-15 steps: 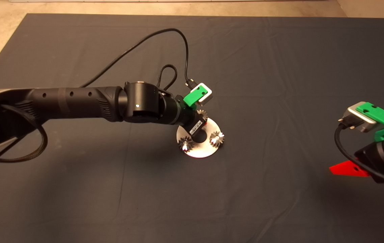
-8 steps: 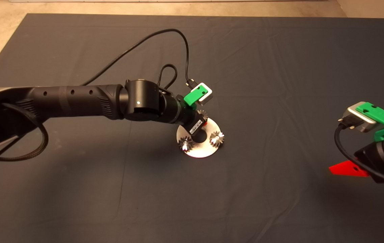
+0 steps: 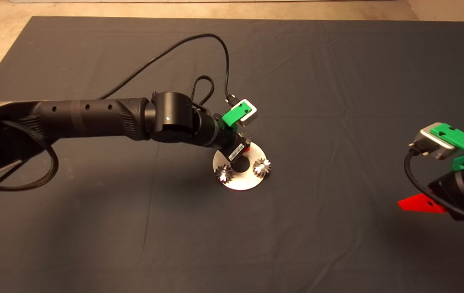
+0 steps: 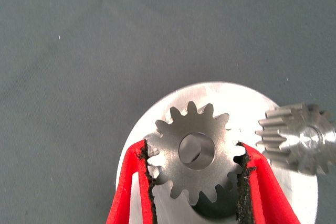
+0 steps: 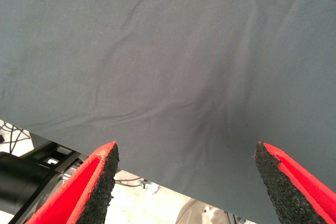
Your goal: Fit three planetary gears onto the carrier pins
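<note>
Your right gripper (image 3: 421, 203) waits at the mat's (image 3: 337, 81) four o'clock edge, fingers spread wide. At centre, two planetary gears (image 3: 262, 167) sit on the disc (image 3: 242, 183); your left gripper (image 4: 195, 174) pinches the third gear (image 4: 195, 151) at the disc's twelve o'clock.

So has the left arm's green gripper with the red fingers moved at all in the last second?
Barely. The left gripper stays over the flat silver disc, closed on the third small metal gear; only the arm's elbow edged up the picture.
</note>
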